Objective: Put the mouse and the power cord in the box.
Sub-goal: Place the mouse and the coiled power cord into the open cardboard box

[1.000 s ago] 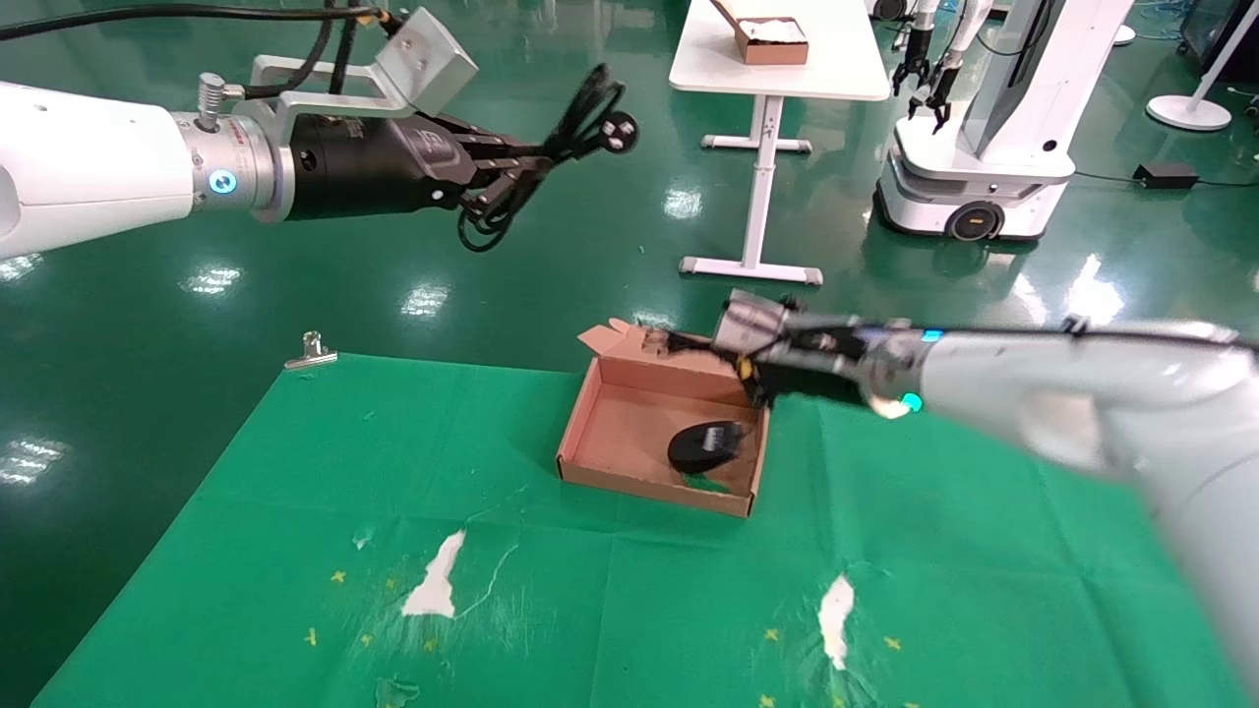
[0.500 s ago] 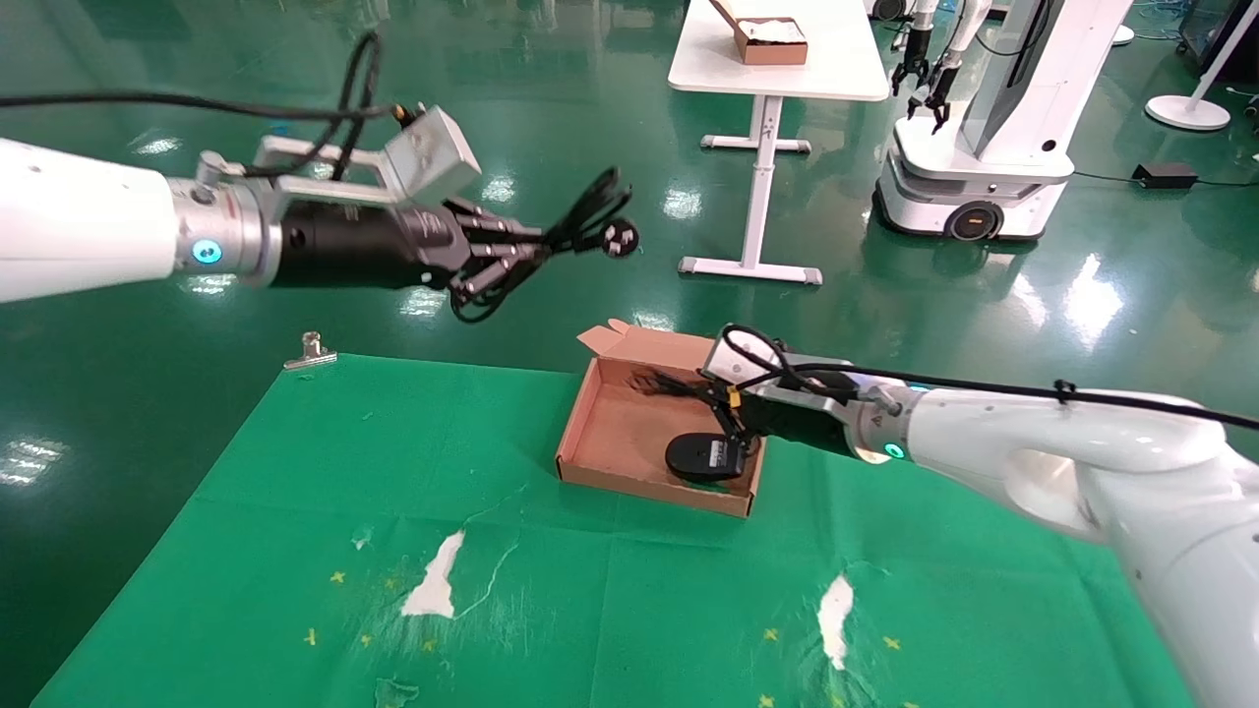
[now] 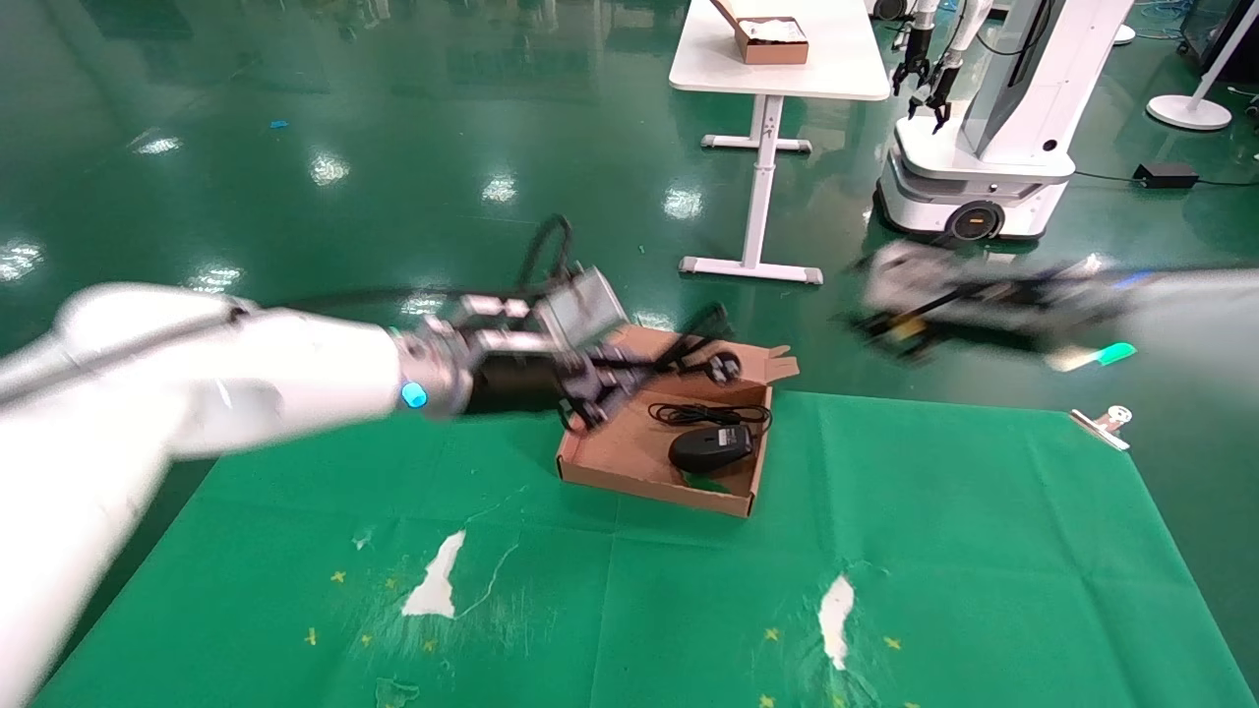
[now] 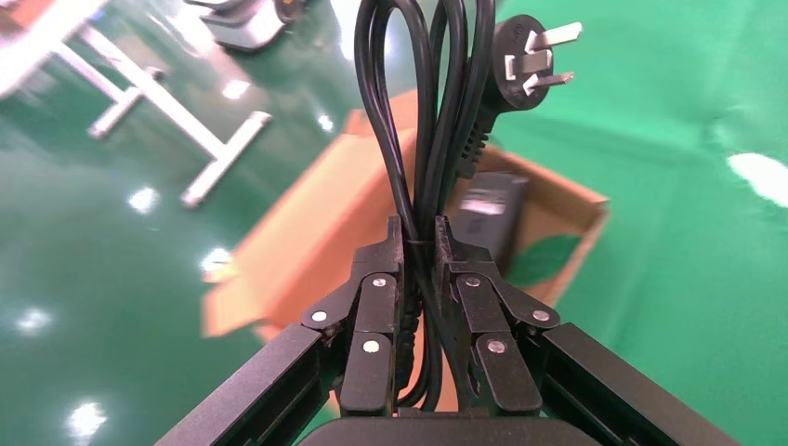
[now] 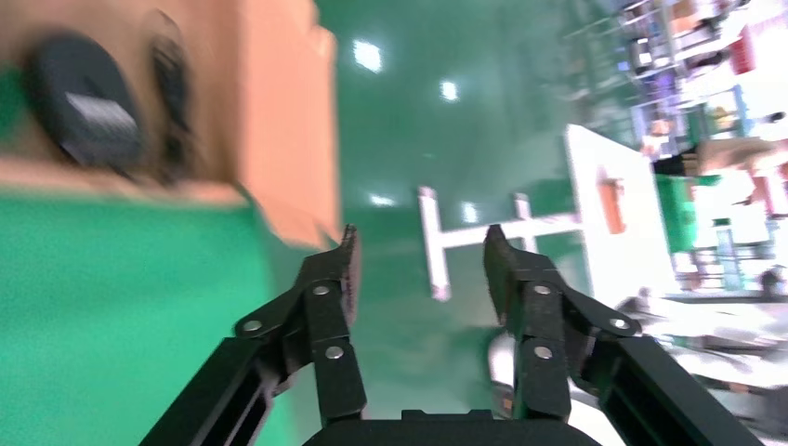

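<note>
The brown cardboard box point(image 3: 649, 484) lies on the green cloth at mid table. On its floor near the right side rests the black mouse point(image 3: 710, 447), its thin cable bundled behind it. My left gripper point(image 3: 590, 379) hangs at the box's left rear corner, shut on the looped power cord point(image 4: 418, 111). The cord's plug point(image 3: 726, 369) sticks out over the box's rear wall. The left wrist view has the mouse point(image 4: 488, 209) and box point(image 4: 307, 223) beyond the cord. My right gripper point(image 3: 885, 329) is open and empty, off the box's right rear above the floor. Its wrist view catches the mouse point(image 5: 82, 116).
A metal clip point(image 3: 1102, 423) holds the cloth's right far edge. White torn patches point(image 3: 433, 580) mark the cloth near the front. Farther back stand a white table point(image 3: 846, 74) with a small cardboard box point(image 3: 772, 41) and another robot point(image 3: 984, 128).
My left arm swung down from high on the left to the box, carrying the cord. My right gripper let go of the mouse in the box and pulled away to the right.
</note>
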